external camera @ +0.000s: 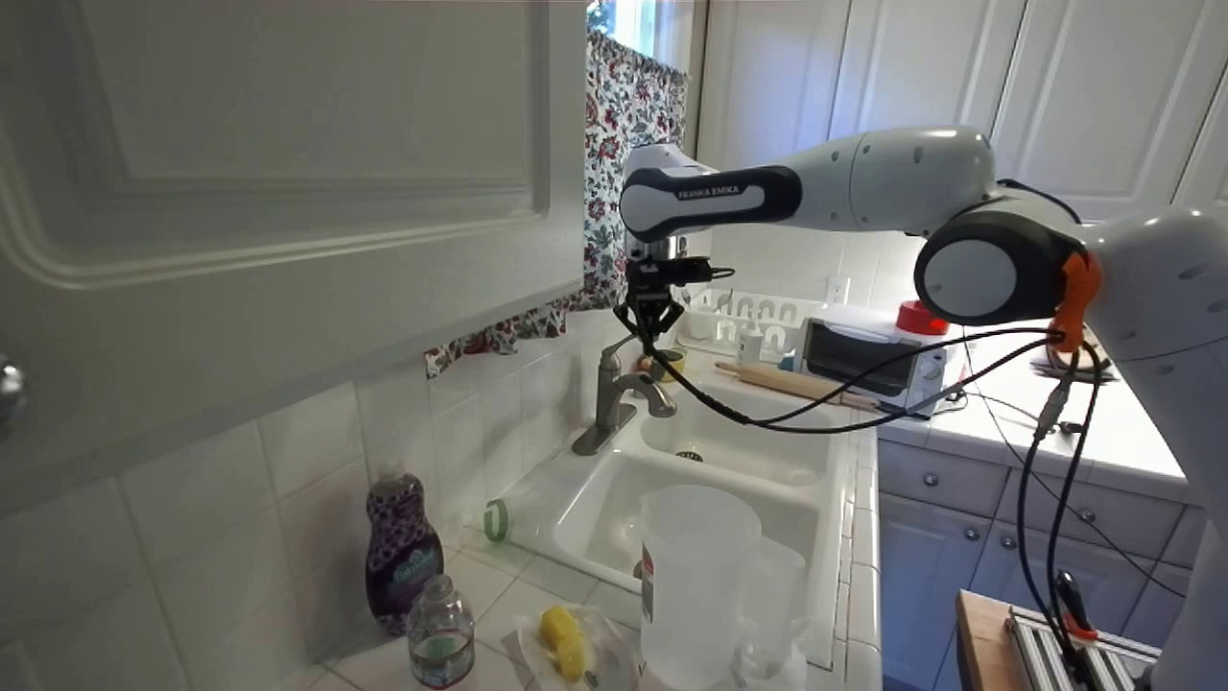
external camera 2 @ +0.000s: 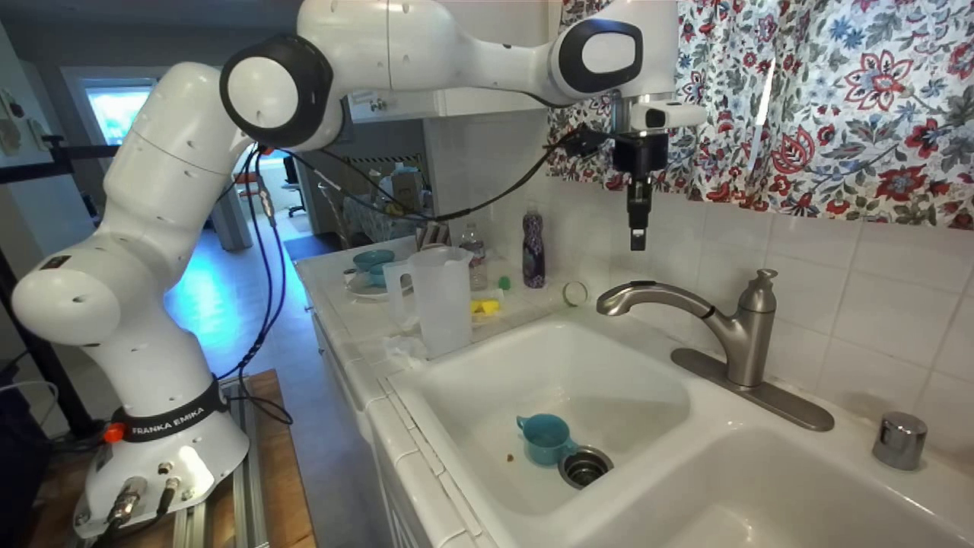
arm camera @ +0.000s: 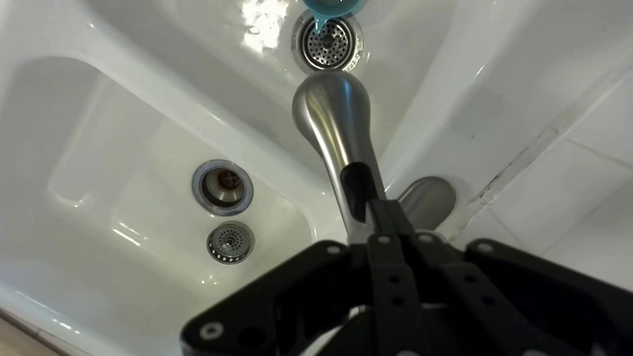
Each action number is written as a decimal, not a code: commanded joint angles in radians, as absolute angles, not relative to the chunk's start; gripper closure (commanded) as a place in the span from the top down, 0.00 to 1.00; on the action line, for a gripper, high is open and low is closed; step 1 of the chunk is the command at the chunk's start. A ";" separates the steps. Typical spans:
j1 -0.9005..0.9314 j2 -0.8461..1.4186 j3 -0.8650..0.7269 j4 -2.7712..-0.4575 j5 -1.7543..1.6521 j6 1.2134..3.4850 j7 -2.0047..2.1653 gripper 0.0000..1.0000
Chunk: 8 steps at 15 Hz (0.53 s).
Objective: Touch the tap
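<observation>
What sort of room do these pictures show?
It is a kitchen, probably in a home: the exterior views show a double-basin sink with a metal tap, and also a toaster oven.

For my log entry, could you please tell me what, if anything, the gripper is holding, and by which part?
Nothing is held: the gripper is shut and empty, hanging above the tap.

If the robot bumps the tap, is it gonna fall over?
Probably not: the tap stands on a long, flat base plate. Its smooth, shiny metal may be slippery. The spout might pull apart if tugged, since its dark band looks like a joint.
</observation>
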<state>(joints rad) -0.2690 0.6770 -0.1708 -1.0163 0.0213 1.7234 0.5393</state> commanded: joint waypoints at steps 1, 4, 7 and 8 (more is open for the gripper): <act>-0.255 0.528 -0.163 -1.213 0.025 1.788 0.526 0.26; -0.245 0.439 -0.161 -1.350 0.015 1.894 0.484 0.40; -0.239 0.350 -0.160 -1.483 0.022 1.911 0.457 0.60; -0.238 0.319 -0.158 -1.529 0.023 1.919 0.439 0.68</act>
